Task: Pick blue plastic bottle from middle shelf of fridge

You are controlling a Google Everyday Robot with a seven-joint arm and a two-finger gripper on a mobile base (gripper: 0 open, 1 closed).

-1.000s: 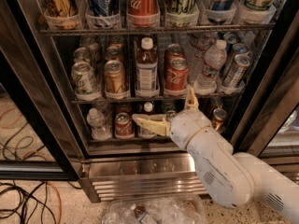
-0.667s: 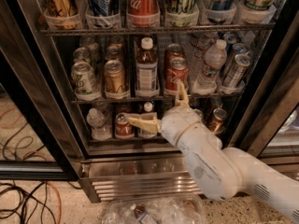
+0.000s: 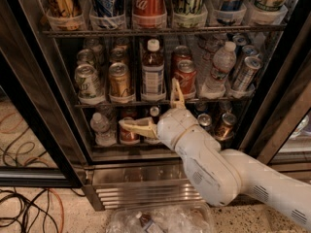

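Note:
The blue plastic bottle (image 3: 153, 71) stands upright in the middle of the middle shelf (image 3: 160, 101), with a white cap, dark drink and pale label. It sits between a gold can (image 3: 120, 81) on its left and a red can (image 3: 185, 76) on its right. My gripper (image 3: 153, 106) is open, just below and in front of the bottle at the shelf's front rail. One finger (image 3: 177, 90) points up beside the red can, the other finger (image 3: 135, 126) points left over the lower shelf. The white arm (image 3: 218, 169) comes in from the lower right.
The fridge (image 3: 29, 106) has dark door frames left and right and a ribbed steel base (image 3: 141, 188). A clear water bottle (image 3: 219, 66) and tilted cans stand right on the middle shelf. Cans fill the top rack. Cables (image 3: 24, 203) lie on the floor left.
The gripper and arm have moved left and slightly up, from right of the bottle to just below it. The fingers stay spread. The bottle has not moved.

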